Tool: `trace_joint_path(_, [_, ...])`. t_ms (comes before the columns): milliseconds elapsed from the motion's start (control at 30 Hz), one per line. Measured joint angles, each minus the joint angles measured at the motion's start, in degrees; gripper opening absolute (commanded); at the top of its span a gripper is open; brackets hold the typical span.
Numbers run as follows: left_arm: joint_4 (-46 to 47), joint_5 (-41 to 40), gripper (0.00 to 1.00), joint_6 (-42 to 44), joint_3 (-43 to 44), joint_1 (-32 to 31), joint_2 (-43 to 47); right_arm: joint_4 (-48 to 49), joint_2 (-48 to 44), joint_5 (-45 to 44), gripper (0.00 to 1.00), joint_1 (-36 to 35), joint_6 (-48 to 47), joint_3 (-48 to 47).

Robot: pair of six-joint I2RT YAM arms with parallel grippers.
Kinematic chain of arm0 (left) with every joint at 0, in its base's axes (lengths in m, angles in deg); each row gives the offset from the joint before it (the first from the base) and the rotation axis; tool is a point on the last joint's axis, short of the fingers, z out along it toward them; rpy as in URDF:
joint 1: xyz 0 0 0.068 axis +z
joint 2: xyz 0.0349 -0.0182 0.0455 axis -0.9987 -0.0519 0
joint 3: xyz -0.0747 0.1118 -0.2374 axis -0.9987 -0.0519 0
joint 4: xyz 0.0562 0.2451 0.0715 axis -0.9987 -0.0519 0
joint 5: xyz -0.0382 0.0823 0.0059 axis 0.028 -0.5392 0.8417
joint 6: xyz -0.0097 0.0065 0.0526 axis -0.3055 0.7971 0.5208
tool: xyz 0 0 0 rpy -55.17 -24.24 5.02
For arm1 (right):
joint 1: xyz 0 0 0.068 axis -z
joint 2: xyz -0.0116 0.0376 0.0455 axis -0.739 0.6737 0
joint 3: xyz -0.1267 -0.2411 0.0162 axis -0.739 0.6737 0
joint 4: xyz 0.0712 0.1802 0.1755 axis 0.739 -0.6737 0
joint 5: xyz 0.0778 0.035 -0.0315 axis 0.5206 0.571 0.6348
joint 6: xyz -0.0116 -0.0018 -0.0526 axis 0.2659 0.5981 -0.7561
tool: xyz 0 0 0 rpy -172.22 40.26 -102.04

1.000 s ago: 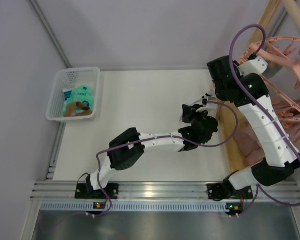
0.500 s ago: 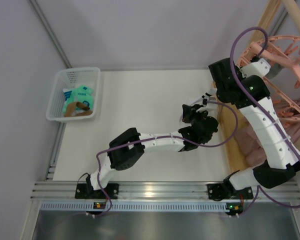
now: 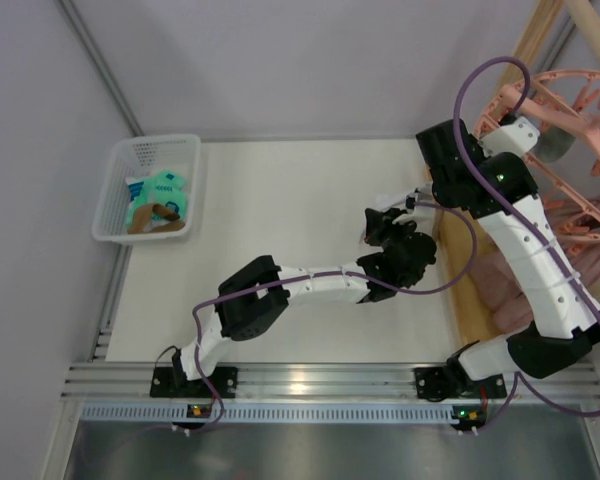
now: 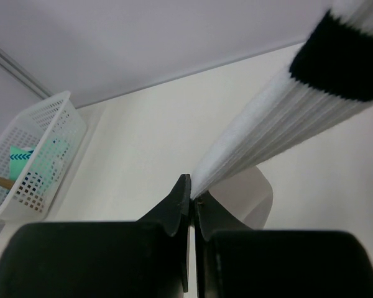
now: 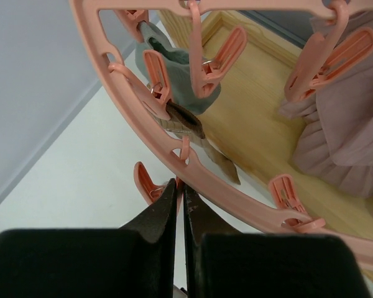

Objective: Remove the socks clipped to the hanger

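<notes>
We see the left end effector (image 4: 189, 195) pinching a white black-banded sock (image 4: 267, 133), the right end effector (image 5: 179, 185) closed at a salmon-pink plastic ring hanger (image 5: 102, 49).

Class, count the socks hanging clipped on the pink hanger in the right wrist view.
2: a grey-green sock high on the hanger, and a brown sock just below it. More may hang out of frame.
</notes>
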Motion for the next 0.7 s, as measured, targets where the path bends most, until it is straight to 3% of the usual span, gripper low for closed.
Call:
trace_joint_path(133, [0.0, 0.0, 0.0, 0.1, 0.2, 0.0, 0.0, 0.3, -0.4, 0.0, 0.01, 0.0, -1.3, 0.6])
trace_joint_path(167, [0.0, 0.0, 0.0, 0.1, 0.2, 0.0, 0.0, 0.2, -0.6, 0.1, 0.11, 0.0, -1.7, 0.9])
trace_joint_path(267, [0.0, 0.0, 0.0, 0.1, 0.4, 0.0, 0.0, 0.2, -0.8, 0.6, 0.29, 0.1, -2.7, 1.0])
trace_joint_path(700, [0.0, -0.1, 0.0, 0.3, 1.2, -0.3, 0.0, 0.2, -0.7, 2.3, 0.55, 0.1, -5.2, 0.8])
